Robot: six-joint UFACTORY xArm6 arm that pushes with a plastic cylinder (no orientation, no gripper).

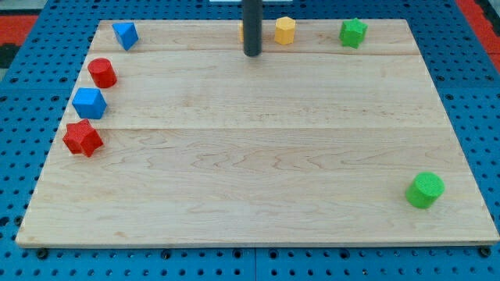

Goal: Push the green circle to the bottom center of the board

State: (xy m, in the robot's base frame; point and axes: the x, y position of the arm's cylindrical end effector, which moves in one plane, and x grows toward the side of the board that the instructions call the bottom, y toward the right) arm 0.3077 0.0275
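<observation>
Board: pale wooden board (258, 148) on a blue pegboard table (23, 86), with red showing at the view's top corners.
Tip: my tip (251, 55) is the lower end of a straight dark rod, set down near the board's top edge, about the middle; it has no jaws and holds nothing.
Nearest blocks: an orange block (241, 31), mostly hidden behind the rod so its shape cannot be told, sits just beside the rod on the view's left; a yellow hexagon block (285, 30) stands near on the view's right.
Top edge: a green star block (353, 32) lies further right; a blue block (125, 34) sits near the top left corner.
Left edge: a red cylinder (101, 72), a blue block with angled faces (89, 102) and a red star block (82, 138) run down the left side, close together.
Green circle: green circle block (425, 190) rests near the bottom right corner, well apart from my tip, far down and to the view's right.
Open room: wood between my tip and the green circle carries no blocks; the bottom edge to the view's left of the circle is likewise bare.
</observation>
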